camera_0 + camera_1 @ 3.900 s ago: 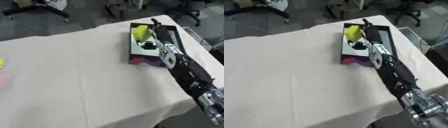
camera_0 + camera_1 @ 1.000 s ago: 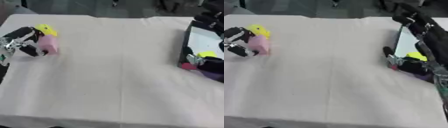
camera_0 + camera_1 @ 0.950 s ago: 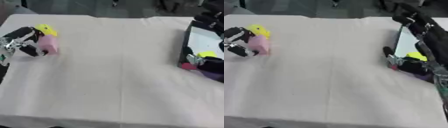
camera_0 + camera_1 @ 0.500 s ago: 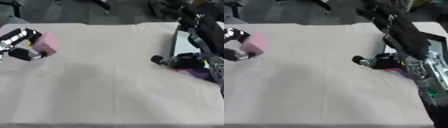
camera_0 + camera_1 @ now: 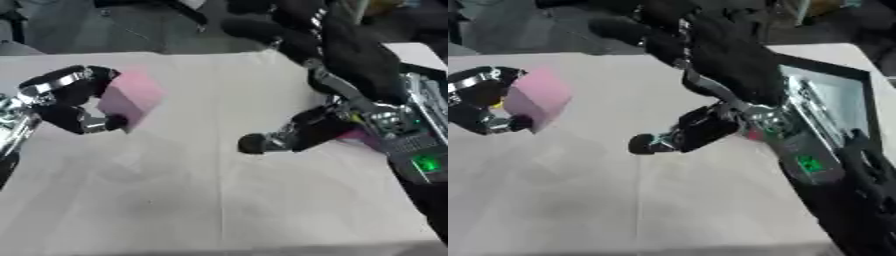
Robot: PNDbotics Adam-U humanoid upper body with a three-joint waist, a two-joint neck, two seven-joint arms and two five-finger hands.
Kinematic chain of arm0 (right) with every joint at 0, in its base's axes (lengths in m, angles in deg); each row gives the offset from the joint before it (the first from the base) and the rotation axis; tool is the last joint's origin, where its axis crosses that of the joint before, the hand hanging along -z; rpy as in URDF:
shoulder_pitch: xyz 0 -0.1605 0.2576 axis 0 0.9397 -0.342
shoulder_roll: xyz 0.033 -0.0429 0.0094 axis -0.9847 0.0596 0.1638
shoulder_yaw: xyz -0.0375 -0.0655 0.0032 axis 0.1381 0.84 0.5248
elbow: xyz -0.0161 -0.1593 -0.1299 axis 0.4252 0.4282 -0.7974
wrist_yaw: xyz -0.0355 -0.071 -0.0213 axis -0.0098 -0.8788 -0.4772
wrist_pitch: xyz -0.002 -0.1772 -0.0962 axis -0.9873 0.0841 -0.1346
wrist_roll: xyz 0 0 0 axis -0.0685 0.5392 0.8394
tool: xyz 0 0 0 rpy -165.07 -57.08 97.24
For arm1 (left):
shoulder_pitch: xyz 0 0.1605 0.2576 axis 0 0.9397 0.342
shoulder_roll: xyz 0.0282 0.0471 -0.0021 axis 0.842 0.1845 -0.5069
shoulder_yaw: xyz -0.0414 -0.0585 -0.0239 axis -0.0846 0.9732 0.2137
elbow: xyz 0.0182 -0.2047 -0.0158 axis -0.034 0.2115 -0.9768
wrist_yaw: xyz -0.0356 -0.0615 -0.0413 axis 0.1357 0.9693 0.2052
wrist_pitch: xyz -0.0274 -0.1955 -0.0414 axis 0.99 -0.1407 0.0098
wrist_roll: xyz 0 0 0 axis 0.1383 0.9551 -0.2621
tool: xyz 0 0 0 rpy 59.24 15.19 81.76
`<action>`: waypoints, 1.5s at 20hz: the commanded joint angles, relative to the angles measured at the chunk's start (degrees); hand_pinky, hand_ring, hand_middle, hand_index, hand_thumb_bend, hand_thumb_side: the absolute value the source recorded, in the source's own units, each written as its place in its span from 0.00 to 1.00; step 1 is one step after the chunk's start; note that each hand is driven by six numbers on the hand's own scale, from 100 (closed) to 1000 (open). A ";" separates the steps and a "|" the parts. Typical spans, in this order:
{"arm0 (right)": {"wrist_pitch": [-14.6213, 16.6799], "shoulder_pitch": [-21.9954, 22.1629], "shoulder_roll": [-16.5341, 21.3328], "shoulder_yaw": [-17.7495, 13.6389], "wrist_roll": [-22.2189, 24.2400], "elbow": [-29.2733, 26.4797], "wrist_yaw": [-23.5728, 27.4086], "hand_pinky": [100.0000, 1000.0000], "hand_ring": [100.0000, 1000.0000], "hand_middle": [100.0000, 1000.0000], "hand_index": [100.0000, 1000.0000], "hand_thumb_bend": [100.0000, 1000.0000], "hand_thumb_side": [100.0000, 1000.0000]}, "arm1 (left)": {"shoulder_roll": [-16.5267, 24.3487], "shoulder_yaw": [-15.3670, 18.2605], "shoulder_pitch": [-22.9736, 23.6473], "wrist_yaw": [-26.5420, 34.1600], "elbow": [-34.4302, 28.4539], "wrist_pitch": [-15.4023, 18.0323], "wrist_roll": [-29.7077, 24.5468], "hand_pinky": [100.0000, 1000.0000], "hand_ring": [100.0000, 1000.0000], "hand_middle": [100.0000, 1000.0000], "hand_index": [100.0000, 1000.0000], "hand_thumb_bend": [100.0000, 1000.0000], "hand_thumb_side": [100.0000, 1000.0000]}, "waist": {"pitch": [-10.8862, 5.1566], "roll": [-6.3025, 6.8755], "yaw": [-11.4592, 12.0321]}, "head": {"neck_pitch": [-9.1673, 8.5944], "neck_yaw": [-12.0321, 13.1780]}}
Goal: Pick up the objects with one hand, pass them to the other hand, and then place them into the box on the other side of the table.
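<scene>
Since a moment ago we have lifted the pink block (image 5: 129,95) off the desk (image 5: 219,200), left hand (image 5: 66,100) fingers curled round it; our right hand (image 5: 293,136), fingers open, reaches across, likely for the handover.

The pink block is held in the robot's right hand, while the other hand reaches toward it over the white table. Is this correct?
Not quite. The left eye view shows the pink block in the left hand, not the right. The right hand is the one reaching toward it over the white table.
</scene>
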 commanded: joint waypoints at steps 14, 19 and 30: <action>-3.07 -3.31 -4.56 3.31 13.95 4.22 2.77 0.92 0.89 1.00 0.92 0.63 0.19 | -2.52 -9.22 -6.86 -7.58 -2.56 -0.58 -4.62 0.60 0.49 0.44 0.59 0.33 0.17 | -0.92 0.91 0.57 | -0.14 -0.59; -2.68 -3.15 -5.88 3.95 17.05 6.37 1.90 0.92 0.89 1.00 0.90 0.62 0.19 | -3.61 -10.00 -8.34 -7.87 -2.36 -0.87 -5.13 0.60 0.49 0.44 0.59 0.32 0.17 | -1.02 0.93 0.80 | -0.14 -0.45; -2.07 -2.38 -6.46 4.19 17.18 10.86 -2.77 0.92 0.89 1.00 0.77 0.58 0.16 | -4.14 -9.98 -8.88 -7.30 -2.35 -1.32 -5.83 0.59 0.49 0.44 0.59 0.31 0.17 | -0.92 0.88 1.10 | -0.14 -0.61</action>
